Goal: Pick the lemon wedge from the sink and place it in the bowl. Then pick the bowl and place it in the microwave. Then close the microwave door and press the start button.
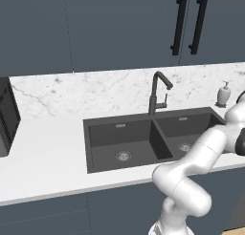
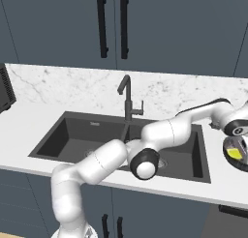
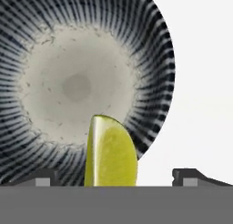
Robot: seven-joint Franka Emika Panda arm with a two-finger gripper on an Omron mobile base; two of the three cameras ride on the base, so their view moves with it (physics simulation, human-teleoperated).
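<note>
Lemon wedge [image 3: 110, 152] sits closest to the hand camera, upright between the two dark fingertips [image 3: 38, 176], which stand well apart on either side and do not touch it; hand [image 3: 118, 177] spread, nothing pinched. Wedge lies over the near inner wall of the bowl [image 3: 82, 45]; whether it rests there or hangs just above, cannot tell. From the right base camera, a yellow bit shows inside the bowl [image 2: 237, 157] at the far right edge, directly under the hand [image 2: 238, 140]. Bowl stands on the white surface [image 2: 29, 121], right of the sink [image 2: 87, 135]. Judgement: first step looks as good as done, wedge released into the bowl. Left to do: grasp the bowl, carry it to the microwave, shut the door, press start. A dark appliance edge [image 1: 7, 117] shows at far left of the left base camera, likely the microwave, too cropped to say; door state cannot be told. Both sink basins [image 1: 139, 141] look bare apart from drains. Count: one wedge, one bowl, one sink with two basins and two drains, one faucet [image 1: 158, 93], one soap dispenser [image 1: 223, 94], four cabinet handles [image 1: 189, 24].
</note>
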